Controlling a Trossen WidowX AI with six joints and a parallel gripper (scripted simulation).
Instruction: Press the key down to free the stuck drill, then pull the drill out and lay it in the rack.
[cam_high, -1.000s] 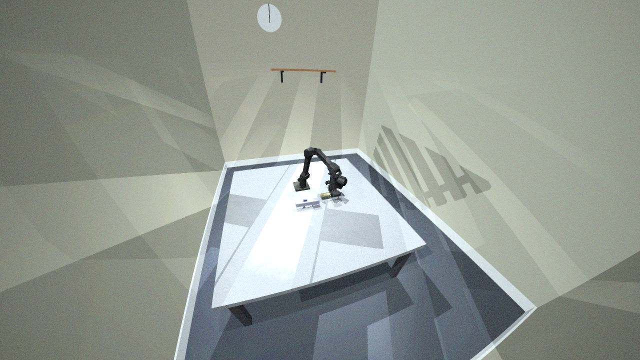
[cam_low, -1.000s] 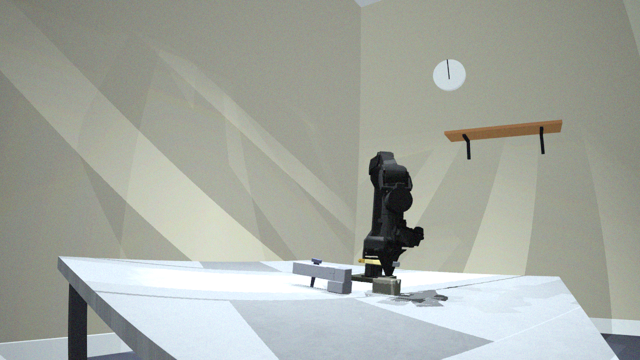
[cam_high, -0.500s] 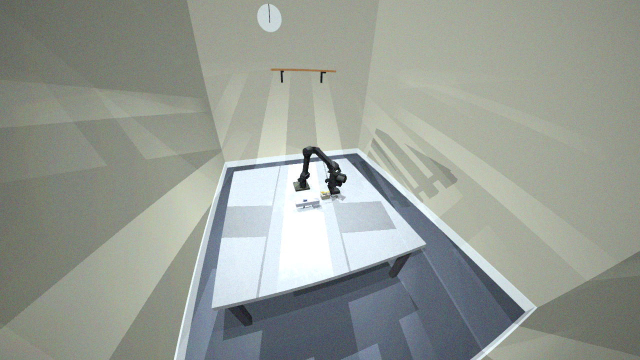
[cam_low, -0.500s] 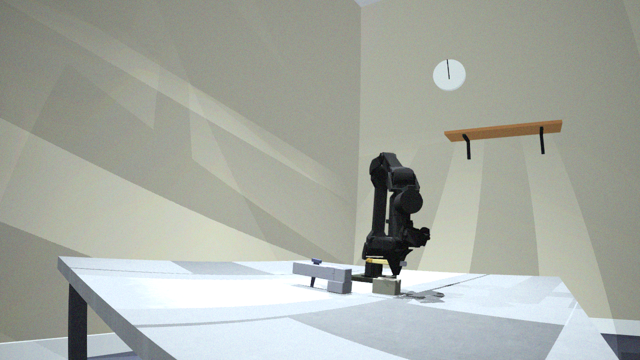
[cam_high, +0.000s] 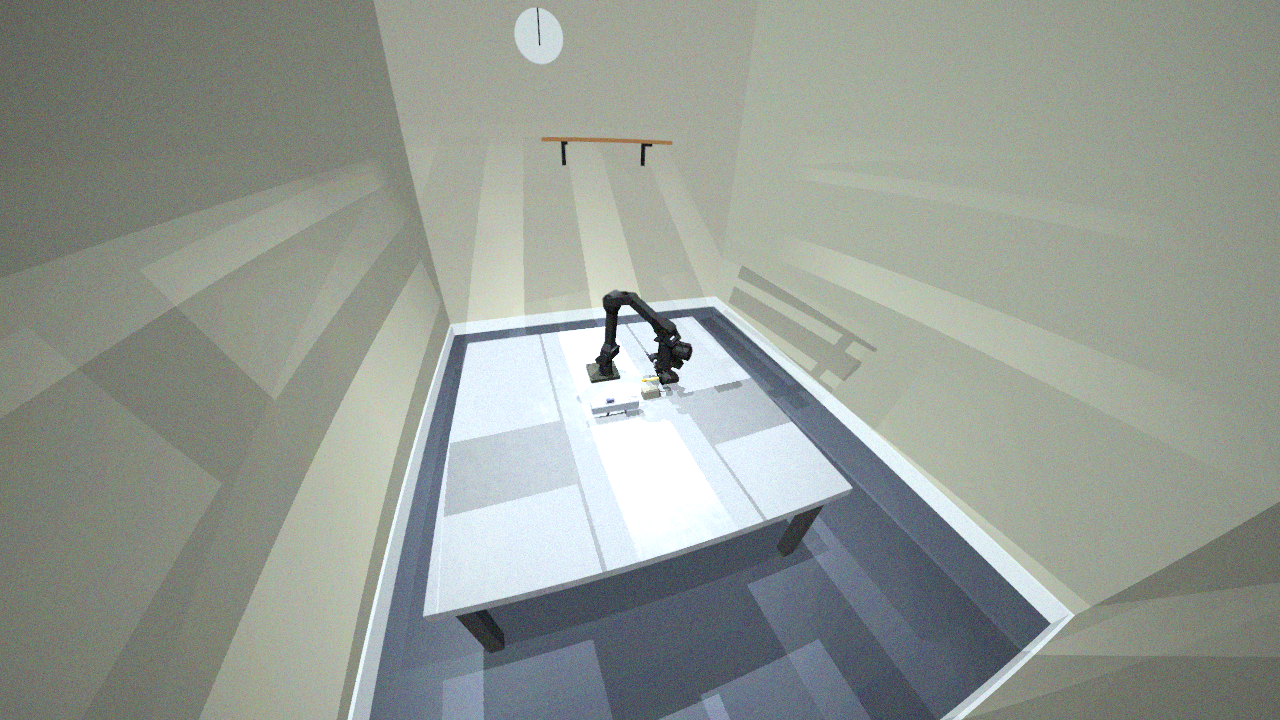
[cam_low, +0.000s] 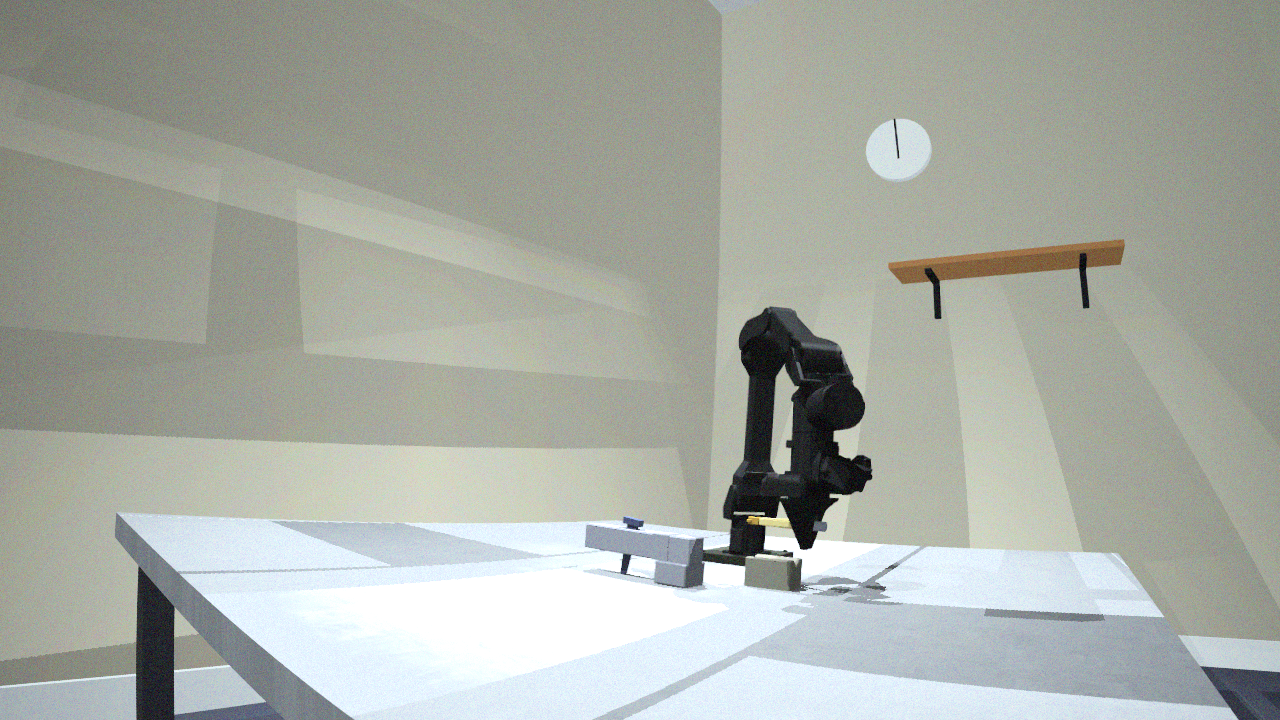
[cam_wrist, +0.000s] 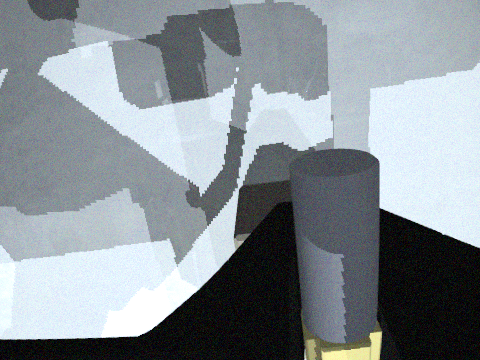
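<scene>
My gripper (cam_high: 666, 380) (cam_low: 807, 535) is shut on the drill, a yellow rod (cam_high: 648, 379) (cam_low: 769, 522) with a grey cylinder end (cam_low: 820, 526) (cam_wrist: 337, 240). The drill is level, clear of the grey block (cam_high: 615, 408) (cam_low: 640, 543), just above the beige notched rack (cam_high: 650, 393) (cam_low: 771, 574). A gap shows between drill and rack in the exterior view. In the wrist view, a dark corner of the rack (cam_wrist: 260, 207) shows behind the black finger; its notch is hidden. The small blue key (cam_high: 610, 400) (cam_low: 632, 521) stands on top of the grey block.
The grey block stands beside the rack with a narrow gap between them. A dark leg (cam_low: 625, 563) slants under its far end. The arm's base (cam_high: 603, 371) is behind both. All stand on the white table (cam_high: 514, 537) (cam_low: 447, 626), crossed by shadows and bright patches.
</scene>
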